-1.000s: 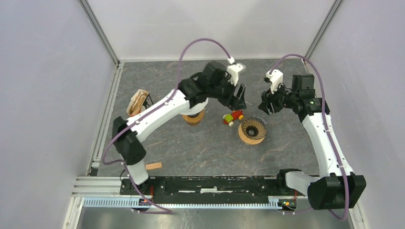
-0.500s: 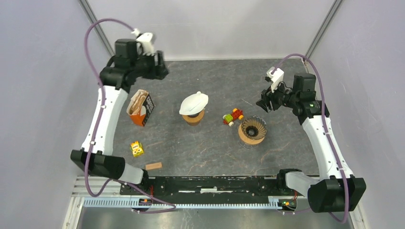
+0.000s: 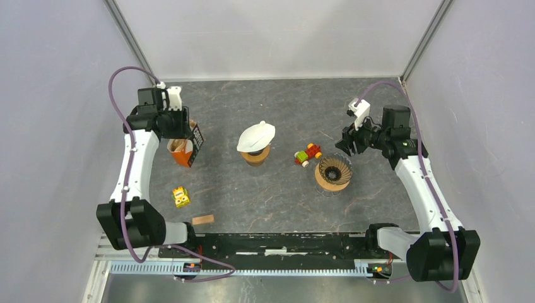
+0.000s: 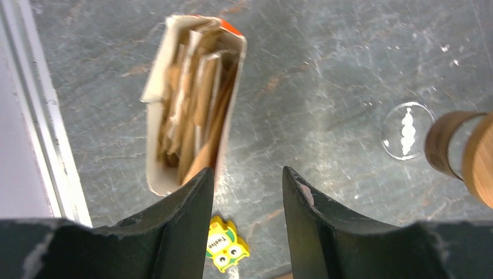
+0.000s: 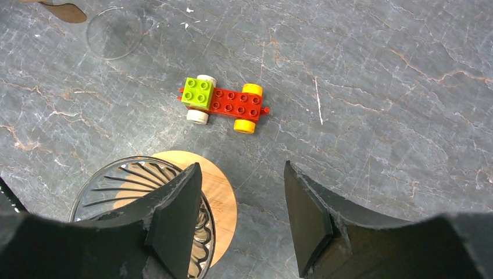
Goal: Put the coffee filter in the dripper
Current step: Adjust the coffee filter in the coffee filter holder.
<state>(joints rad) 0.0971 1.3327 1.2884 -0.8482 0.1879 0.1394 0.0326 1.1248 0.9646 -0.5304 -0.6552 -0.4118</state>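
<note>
Left hand (image 4: 246, 186): over box (image 4: 152, 145) at left rear, pointing down, fingers part-way apart, gripping nothing; left finger over box's near corner. One box, upright, open-topped; brown filters (image 4: 195, 110) packed inside, count unclear. One yellow block (image 3: 181, 197). One wood block (image 3: 202, 219). One white-capped stand (image 3: 255, 137), centre. One toy car (image 3: 308, 154). One dripper (image 3: 333, 170), right of centre. Right hand (image 5: 241, 174): above dripper's rim, near car, fingers apart, holding nothing.

Coffee filters (image 4: 192, 110): brown paper, packed on edge in open-topped orange carton (image 4: 153, 145), far left of bench (image 3: 277, 196). Dripper (image 3: 333, 170): clear ribbed glass cone, round wooden collar, upright, right of centre.
</note>
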